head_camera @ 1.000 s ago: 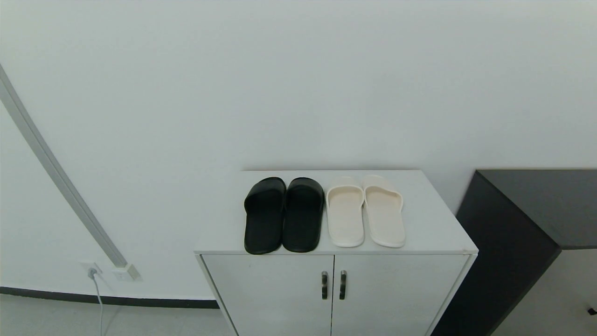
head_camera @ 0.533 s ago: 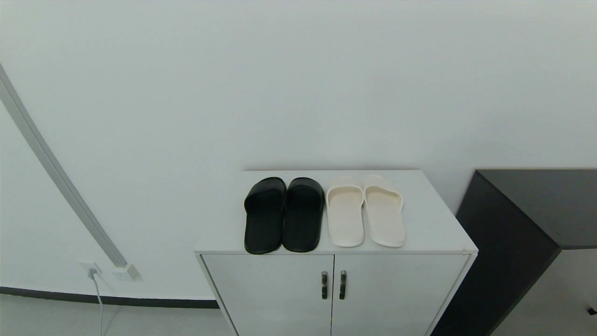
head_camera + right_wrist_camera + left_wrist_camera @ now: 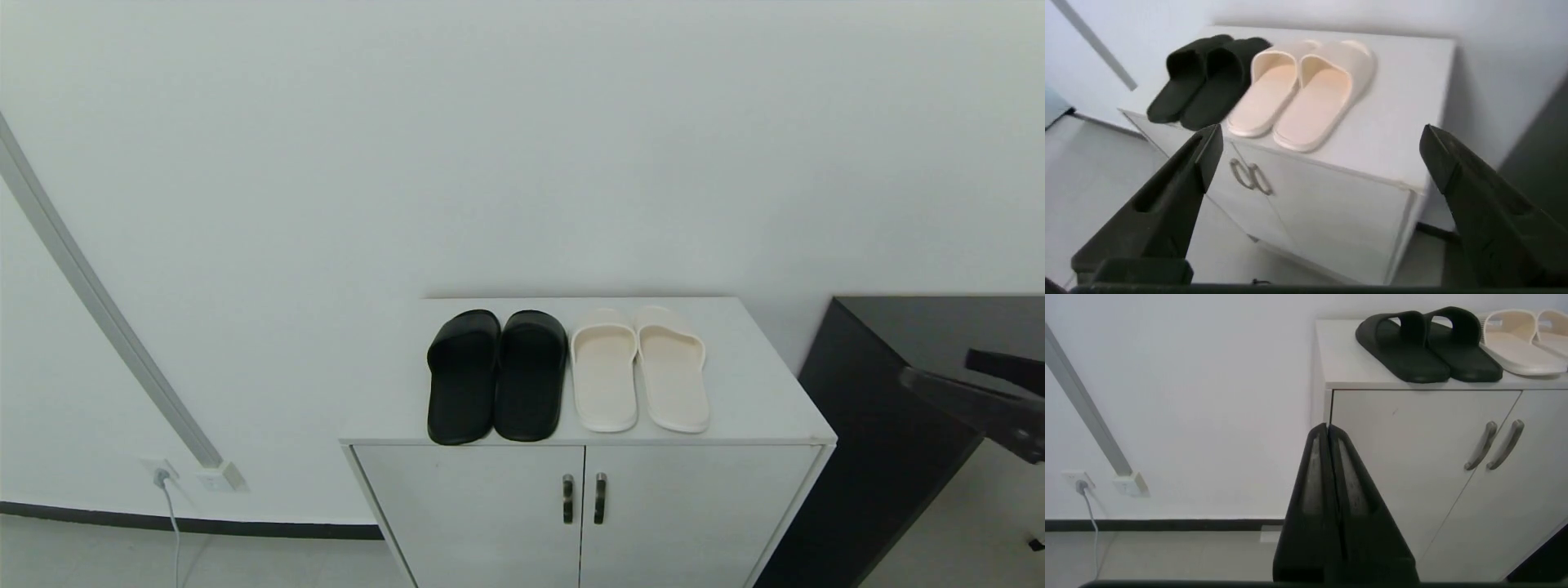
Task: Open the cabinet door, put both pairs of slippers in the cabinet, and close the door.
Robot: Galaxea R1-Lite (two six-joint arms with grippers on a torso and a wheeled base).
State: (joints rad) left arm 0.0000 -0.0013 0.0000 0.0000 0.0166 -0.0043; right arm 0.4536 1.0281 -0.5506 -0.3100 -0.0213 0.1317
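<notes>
Doors shut, nothing loaded yet, so the first job is a door. My right gripper (image 3: 935, 365) hangs spread wide, off to the right of the white cabinet (image 3: 759, 400) and in front of the dark unit (image 3: 882, 457) beside it. My left gripper (image 3: 1328, 437) is clenched on nothing, low down off the cabinet's left side. The black slippers (image 3: 531, 376) and the cream slippers (image 3: 604, 376) sit in a row on the cabinet top, toes to the wall and heels at the front edge, black on the left, cream on the right, each pair pressed side to side. The two handles, left (image 3: 567, 498) and right (image 3: 600, 498), are slim upright bars just beside each other at the seam between the doors. They look rigid and smooth, so I'd wrap one bar squarely and keep a finger from catching its neighbour. The panel should swing lightly on its outer hinge. The slippers look like moulded foam: light, bendy, a little grippy and not fragile. I'd take each pair where the two inner walls meet, or across the toe straps, because a pinch on a single sole edge would likely let it fold and droop.
</notes>
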